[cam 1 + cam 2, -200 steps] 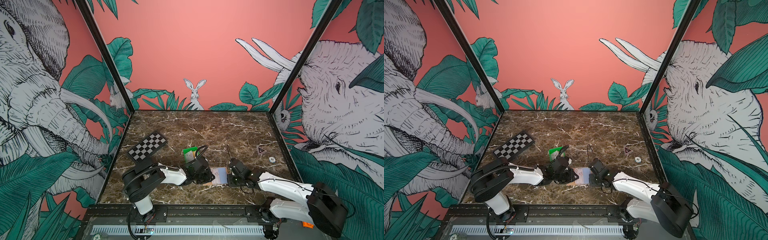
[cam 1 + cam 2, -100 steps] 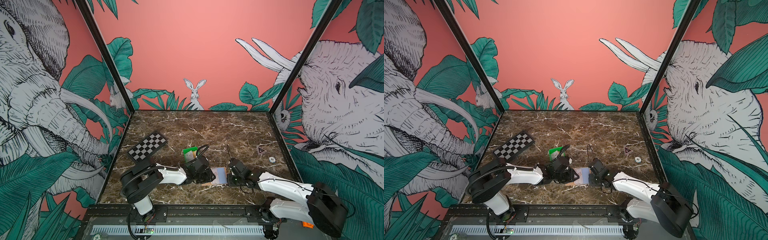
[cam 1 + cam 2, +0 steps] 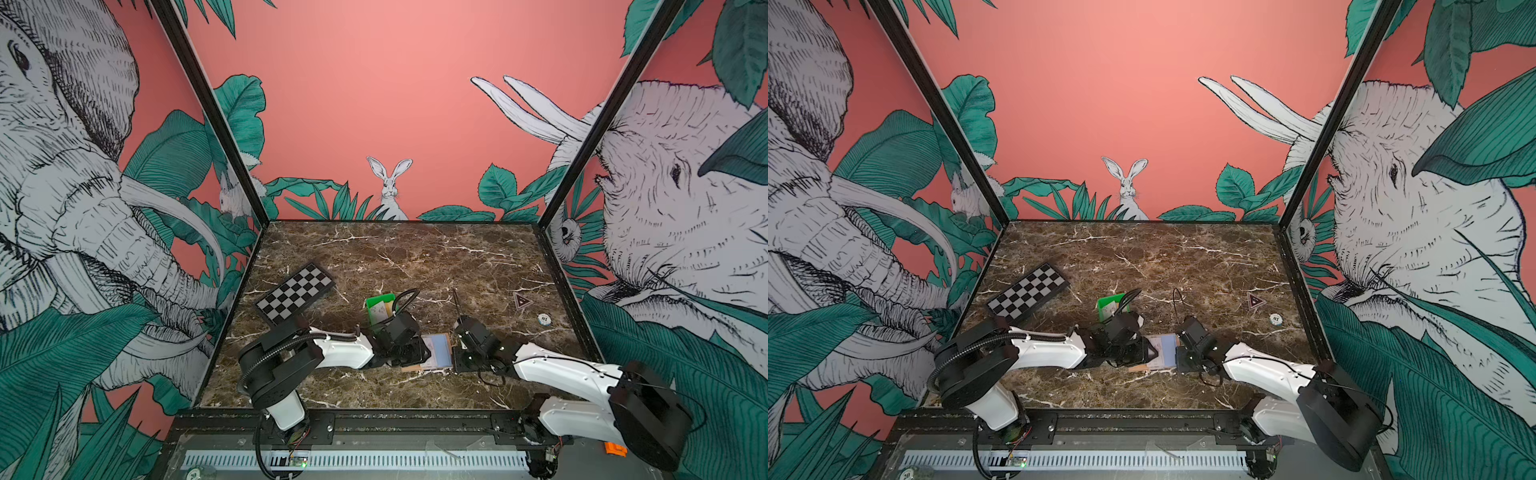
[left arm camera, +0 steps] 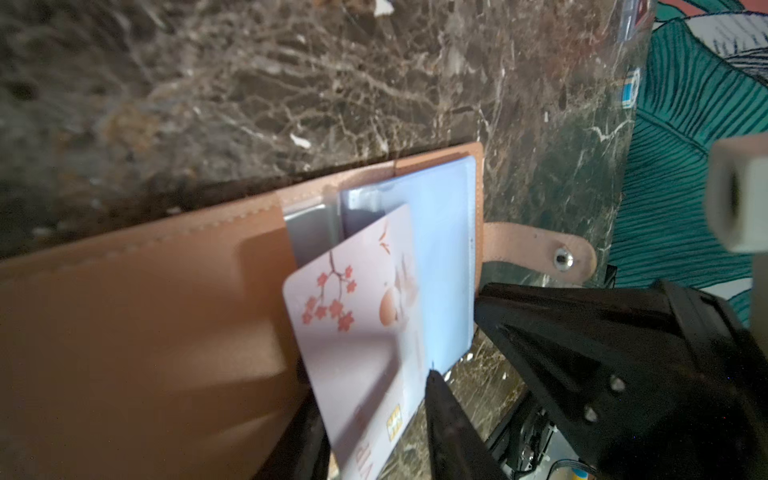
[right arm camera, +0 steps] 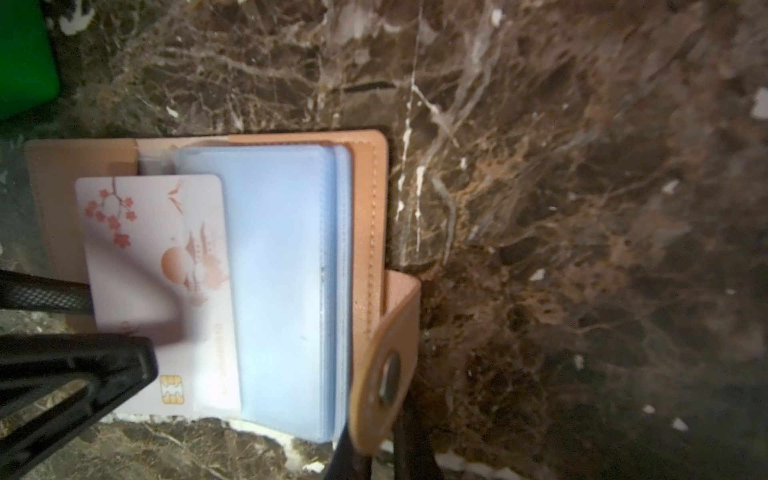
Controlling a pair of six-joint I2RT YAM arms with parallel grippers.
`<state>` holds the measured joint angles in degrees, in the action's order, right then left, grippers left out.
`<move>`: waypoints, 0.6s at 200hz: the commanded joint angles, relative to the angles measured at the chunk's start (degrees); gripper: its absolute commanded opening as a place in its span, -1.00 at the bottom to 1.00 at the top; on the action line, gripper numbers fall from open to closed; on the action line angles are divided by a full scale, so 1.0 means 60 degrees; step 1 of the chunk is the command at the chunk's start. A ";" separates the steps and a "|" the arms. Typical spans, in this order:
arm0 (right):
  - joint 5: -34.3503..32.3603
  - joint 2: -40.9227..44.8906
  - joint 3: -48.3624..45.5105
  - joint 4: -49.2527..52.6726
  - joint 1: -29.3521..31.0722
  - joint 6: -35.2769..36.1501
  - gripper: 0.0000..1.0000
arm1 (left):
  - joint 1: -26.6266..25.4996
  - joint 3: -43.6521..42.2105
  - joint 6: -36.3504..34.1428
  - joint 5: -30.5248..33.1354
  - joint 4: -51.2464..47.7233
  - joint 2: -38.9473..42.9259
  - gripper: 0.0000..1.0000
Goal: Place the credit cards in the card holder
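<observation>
- Card holder (image 5: 365,216) lies open on the marble desk (image 3: 415,257), near the green tray (image 3: 376,301).
- Blossom-printed credit card (image 4: 353,316) sits partly in its blue sleeves (image 5: 282,270).
- Left tool (image 4: 374,432) stands parted around the card's chip end.
- Right tool (image 5: 370,453) is closed at the holder's edge, beside the snap tab (image 5: 386,374).

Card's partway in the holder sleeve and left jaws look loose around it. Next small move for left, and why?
Probably a short push with the left gripper to seat the blossom-print card deeper. It sits only partly under the pale blue sleeve, chip end out. The right gripper appears shut on the card holder's edge beside its snap tab, bracing it.
</observation>
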<state>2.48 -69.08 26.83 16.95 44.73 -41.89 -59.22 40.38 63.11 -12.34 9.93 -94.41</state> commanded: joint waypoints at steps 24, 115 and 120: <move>0.0004 -0.0176 -0.0107 0.0226 -0.0014 0.0055 -0.76 | 0.0040 -0.0012 -0.0178 0.0408 -0.0971 0.0252 -0.30; 0.0050 -0.0264 -0.0147 0.0193 0.0001 0.0066 -0.77 | 0.0114 0.0154 -0.0276 0.0525 -0.0743 0.0113 -0.33; 0.0042 -0.0264 -0.0147 0.0193 0.0001 0.0059 -0.78 | 0.0127 0.0153 -0.0272 0.0532 -0.0746 0.0106 -0.32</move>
<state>2.74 -69.58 26.83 16.01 44.73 -41.78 -59.05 40.51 62.28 -11.44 8.51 -94.04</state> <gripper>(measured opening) 0.114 0.336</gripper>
